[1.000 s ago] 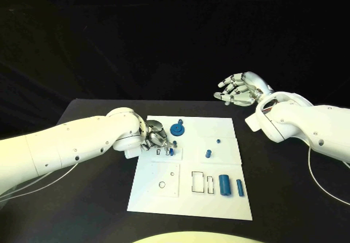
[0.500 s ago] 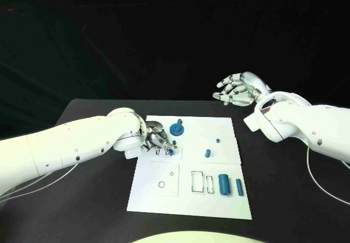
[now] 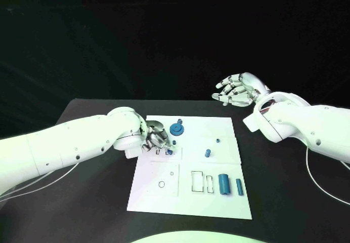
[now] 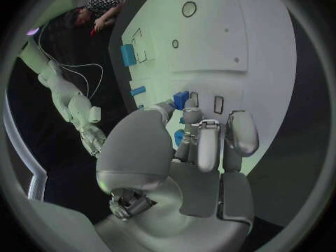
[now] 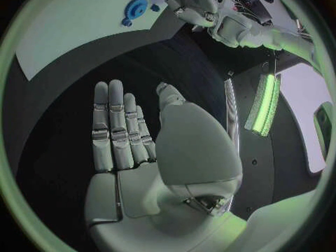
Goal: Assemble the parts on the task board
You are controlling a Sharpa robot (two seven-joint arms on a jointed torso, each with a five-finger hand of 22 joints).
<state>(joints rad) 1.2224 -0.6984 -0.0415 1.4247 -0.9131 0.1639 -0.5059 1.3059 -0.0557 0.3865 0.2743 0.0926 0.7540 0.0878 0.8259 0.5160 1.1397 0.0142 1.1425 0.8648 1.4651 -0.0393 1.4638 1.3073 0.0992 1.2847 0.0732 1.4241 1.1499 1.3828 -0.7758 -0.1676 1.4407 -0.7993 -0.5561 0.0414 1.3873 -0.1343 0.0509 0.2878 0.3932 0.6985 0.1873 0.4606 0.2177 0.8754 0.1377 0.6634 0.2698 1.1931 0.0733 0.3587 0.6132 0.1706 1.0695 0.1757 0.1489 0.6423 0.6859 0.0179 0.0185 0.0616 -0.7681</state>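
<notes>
Left hand [image 3: 155,139] curled down on the white board's [image 3: 164,192] left side, pinching a small blue part [image 4: 181,99] at the slots. Right hand [image 3: 236,90] part open, fingers loosely curled, holding nothing, raised beyond the table's far edge. Blue gear [image 3: 177,129] sits near the board's far edge.

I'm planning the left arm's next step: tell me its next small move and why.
Probably lower the left hand slightly to seat the small blue part it pinches. Its fingers hover over the rectangular slots at the task board edge. The right hand is part open, away from the board.
</notes>
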